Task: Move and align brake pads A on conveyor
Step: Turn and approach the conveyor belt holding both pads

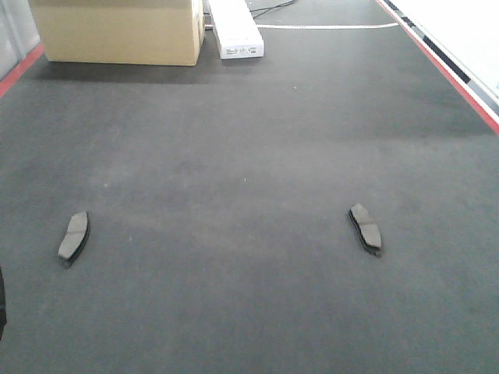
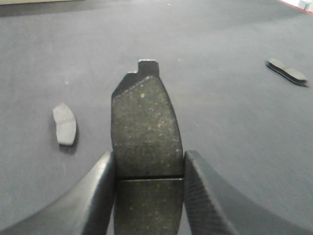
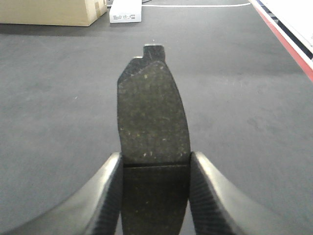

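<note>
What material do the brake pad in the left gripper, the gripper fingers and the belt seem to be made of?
Brake pad: probably a pressed friction compound, matte dark grey with pale specks and one thin groove.
Gripper fingers: look like carbon fibre or textured plastic, black with a fine woven pattern.
Belt: seemingly felt-like fabric, dull charcoal, fuzzy surface.

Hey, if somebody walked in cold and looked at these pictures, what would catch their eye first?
In both wrist views a dark grey, speckled oblong brake pad fills the middle, one pinched in the left gripper, one in the right gripper. In the front view, two more small grey grooved brake pads lie far apart on the wide charcoal felt-like conveyor belt: the left pad and the right pad. A tan cardboard box stands at the far end.
</note>
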Robot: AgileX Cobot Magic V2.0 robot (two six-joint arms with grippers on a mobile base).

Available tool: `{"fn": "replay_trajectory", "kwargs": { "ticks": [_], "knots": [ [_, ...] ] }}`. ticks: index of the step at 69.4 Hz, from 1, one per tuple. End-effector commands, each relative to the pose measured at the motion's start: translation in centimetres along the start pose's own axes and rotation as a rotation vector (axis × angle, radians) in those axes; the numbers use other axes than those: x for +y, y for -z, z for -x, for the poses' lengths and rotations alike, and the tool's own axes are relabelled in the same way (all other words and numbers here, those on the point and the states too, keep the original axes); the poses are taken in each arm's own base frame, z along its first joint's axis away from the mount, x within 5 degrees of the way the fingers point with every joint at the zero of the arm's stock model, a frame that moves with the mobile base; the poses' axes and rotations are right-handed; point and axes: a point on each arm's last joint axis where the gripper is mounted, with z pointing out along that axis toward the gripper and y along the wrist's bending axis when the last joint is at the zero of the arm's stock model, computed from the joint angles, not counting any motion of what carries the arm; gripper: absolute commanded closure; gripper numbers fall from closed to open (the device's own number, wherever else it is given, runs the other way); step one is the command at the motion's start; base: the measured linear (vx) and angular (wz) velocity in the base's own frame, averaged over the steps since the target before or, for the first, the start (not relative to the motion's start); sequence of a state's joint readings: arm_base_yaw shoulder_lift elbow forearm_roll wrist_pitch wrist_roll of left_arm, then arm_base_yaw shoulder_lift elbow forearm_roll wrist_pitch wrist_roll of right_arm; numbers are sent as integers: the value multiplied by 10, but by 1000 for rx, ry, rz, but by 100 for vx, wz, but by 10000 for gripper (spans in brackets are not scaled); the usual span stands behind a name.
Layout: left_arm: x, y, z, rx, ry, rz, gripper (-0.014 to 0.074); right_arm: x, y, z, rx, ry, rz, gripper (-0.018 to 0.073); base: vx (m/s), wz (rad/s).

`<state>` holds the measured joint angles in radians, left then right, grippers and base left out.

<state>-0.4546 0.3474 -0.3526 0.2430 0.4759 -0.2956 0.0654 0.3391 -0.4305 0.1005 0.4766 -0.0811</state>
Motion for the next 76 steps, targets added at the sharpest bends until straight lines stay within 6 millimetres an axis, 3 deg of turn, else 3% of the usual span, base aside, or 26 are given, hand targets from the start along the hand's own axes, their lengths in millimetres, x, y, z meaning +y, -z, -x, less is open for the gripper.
{"fn": "replay_trajectory", "kwargs": {
  "ticks": [1, 76],
  "knots": [
    [-3, 4, 17, -112, 1, -30, 603, -1, 3, 18, -116, 4, -13, 564, 26, 0],
    [-3, 4, 17, -112, 1, -30, 603, -1, 3, 18, -116, 4, -13, 564, 6, 1]
  ]
}}
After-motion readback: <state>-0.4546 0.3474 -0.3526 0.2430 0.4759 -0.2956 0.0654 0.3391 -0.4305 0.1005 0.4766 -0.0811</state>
